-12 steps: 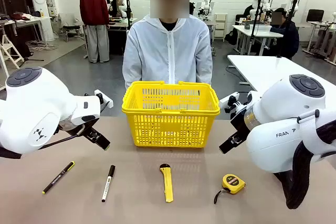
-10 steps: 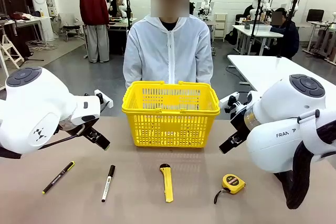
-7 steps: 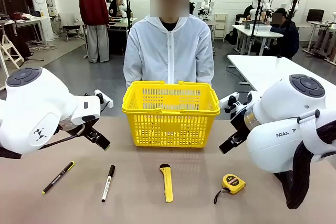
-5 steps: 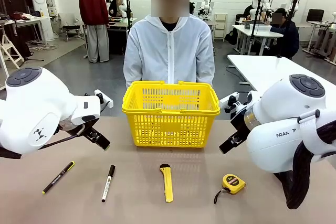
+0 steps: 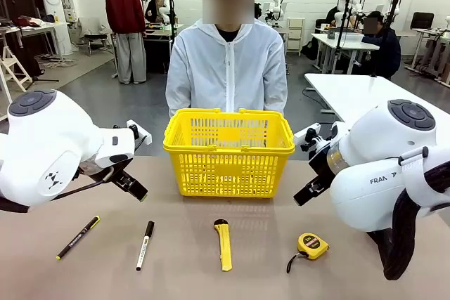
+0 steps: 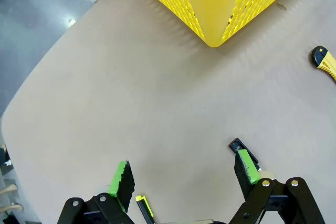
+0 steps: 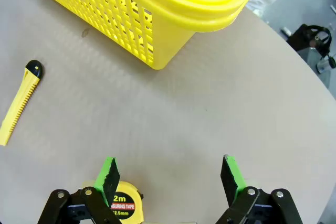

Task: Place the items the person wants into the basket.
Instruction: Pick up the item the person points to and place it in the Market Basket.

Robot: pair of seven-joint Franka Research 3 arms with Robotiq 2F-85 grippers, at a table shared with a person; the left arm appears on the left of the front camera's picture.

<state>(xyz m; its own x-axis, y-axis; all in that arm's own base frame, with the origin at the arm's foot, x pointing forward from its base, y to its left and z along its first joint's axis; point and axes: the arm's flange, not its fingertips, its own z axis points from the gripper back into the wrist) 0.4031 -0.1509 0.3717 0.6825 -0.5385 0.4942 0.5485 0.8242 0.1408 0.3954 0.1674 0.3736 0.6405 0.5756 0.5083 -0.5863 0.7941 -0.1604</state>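
Worktop (image 5: 190,275), pale brown, carries four small tools in a loose row along the lower part of the front view. The yellow shopping basket (image 5: 228,170) stands upright behind them at centre frame. From lower left to lower right lie the black pen (image 5: 78,237) with yellow-green lettering, the white-barrelled marker (image 5: 145,245) with its black cap pointing up-frame, the yellow utility knife (image 5: 223,244) and the yellow-and-black tape measure (image 5: 312,246). All four rest flat on the worktop, apart from one another and outside the basket.

At upper centre the person (image 5: 226,68) in a white hooded zip-front coat stands just behind the basket. Both arms hang down, and the hands are hidden behind the basket.

In its wrist view the left end effector (image 6: 181,169) has its jaws wide with nothing between them, above bare worktop. One corner of the basket fills the top centre of that view. The black end of the utility knife shows at the right edge, and a yellow-green pen tip peeks in at the bottom edge beside the left-hand finger. In the front view this end effector hangs at middle left, up-frame of the two pens and touching neither.

The right end effector (image 7: 170,174) is likewise spread wide and empty over bare worktop. At the bottom left of its wrist view the tape measure sits partly behind one finger. The utility knife lies at the left edge, and the basket spans the top. In the front view it hangs at middle right, up-frame of the tape measure and well apart from the pens.
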